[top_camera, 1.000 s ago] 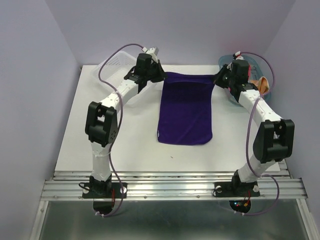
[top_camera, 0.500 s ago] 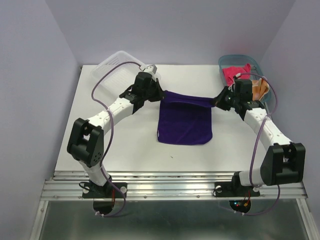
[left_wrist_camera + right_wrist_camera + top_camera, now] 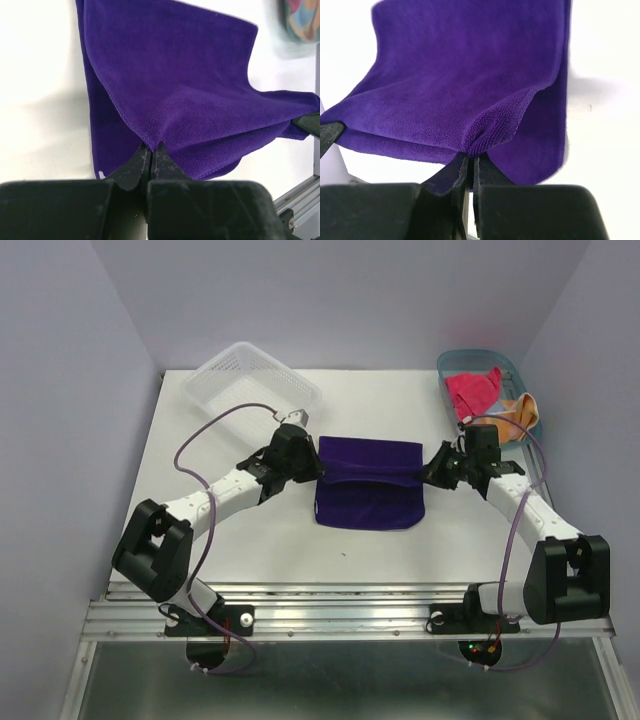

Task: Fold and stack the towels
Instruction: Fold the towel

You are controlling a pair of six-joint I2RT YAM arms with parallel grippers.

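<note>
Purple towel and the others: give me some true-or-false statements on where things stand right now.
1. The left gripper and the right gripper are both shut on the purple towel. True.
2. The pink towel lies on the table. False: it is in the blue bin.
3. The orange towel sits at the blue bin, beside the pink one. True.
4. The purple towel is in the white basket. False: it lies on the table, apart from that basket, one edge lifted.
</note>
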